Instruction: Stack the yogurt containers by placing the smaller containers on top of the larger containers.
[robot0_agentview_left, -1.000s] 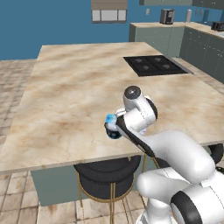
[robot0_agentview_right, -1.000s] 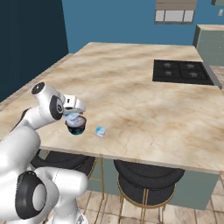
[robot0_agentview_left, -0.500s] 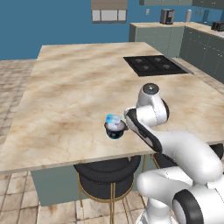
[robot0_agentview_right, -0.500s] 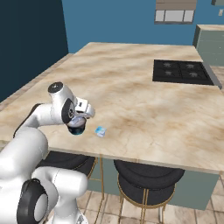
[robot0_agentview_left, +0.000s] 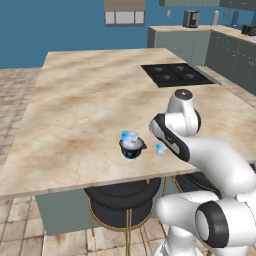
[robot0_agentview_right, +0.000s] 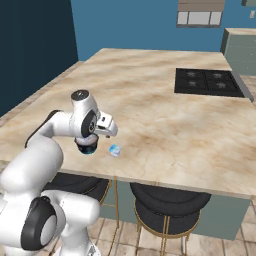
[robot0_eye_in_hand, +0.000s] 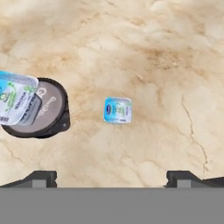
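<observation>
A squat dark cup (robot0_eye_in_hand: 43, 111) stands on the marble counter (robot0_agentview_left: 75, 110), with a pale-blue and white container (robot0_eye_in_hand: 15, 98) resting on its lid and overhanging one side. The same pair shows in the left base view: dark cup (robot0_agentview_left: 133, 150), blue container (robot0_agentview_left: 129, 136). A second tiny pale-blue cup (robot0_eye_in_hand: 118, 110) sits alone on the counter just to the dark cup's right (robot0_agentview_left: 160, 148) (robot0_agentview_right: 115, 150). My gripper (robot0_eye_in_hand: 112, 177) hangs above this lone cup, open, with nothing between its fingers. In the right base view my hand partly covers the dark cup (robot0_agentview_right: 88, 148).
Both cups sit close to the counter's near edge. A black cooktop (robot0_agentview_left: 176, 74) is set into the far right of the counter. Dark round stools (robot0_agentview_left: 120, 192) (robot0_agentview_right: 170, 200) stand under the near edge. Cabinets line the back wall.
My hand has swung right, away from the dark cup, and now hangs over the lone small cup. The blue container has stayed on the dark cup.
</observation>
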